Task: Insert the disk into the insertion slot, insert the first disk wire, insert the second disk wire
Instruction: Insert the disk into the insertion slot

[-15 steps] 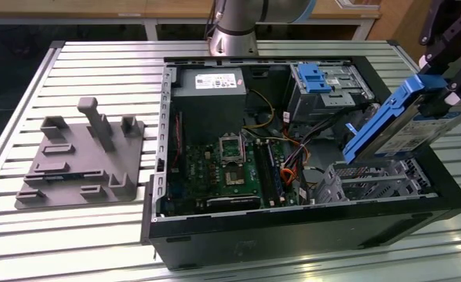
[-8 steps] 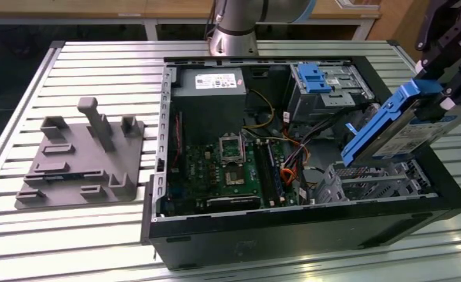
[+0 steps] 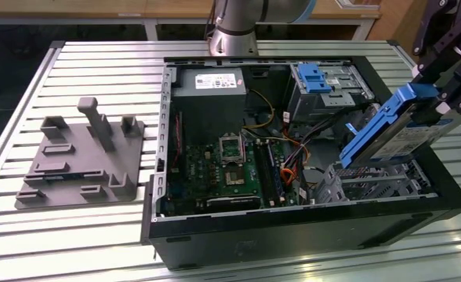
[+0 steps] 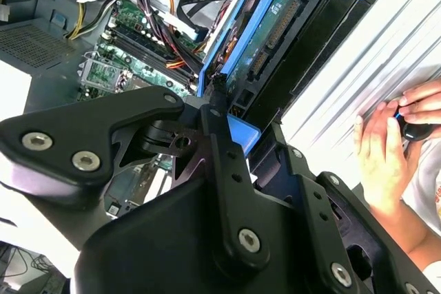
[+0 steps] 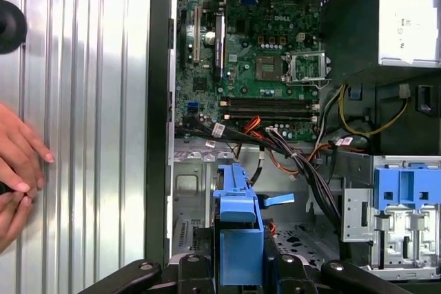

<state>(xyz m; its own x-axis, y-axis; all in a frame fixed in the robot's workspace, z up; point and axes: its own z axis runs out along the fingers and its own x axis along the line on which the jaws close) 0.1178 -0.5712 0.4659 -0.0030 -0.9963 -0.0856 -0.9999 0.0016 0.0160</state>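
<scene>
Exterior view: the disk (image 3: pixel 397 134) hung tilted, its low end just above the slot (image 3: pixel 376 181) and its high end toward the exterior view's right; whether they touched could not be told.
Claw (image 3: pixel 437 101): pinched on the disk's blue frame at the upper end.
Slot: perforated cage in the case corner; disk not seated.
Wires (image 5: pixel 303 170): the bundle ran close beside the slot.
Hand (image 5: pixel 14 170): a person's, on the surface (image 5: pixel 83 101), well apart from the disk.
Handling, judged: the tilt wanted taking out and the frame edges setting parallel to the slot walls. A straight, slow feed suited best, since a skewed frame would likely jam on the sheet metal. The wires needed keeping out of the mouth.
</scene>
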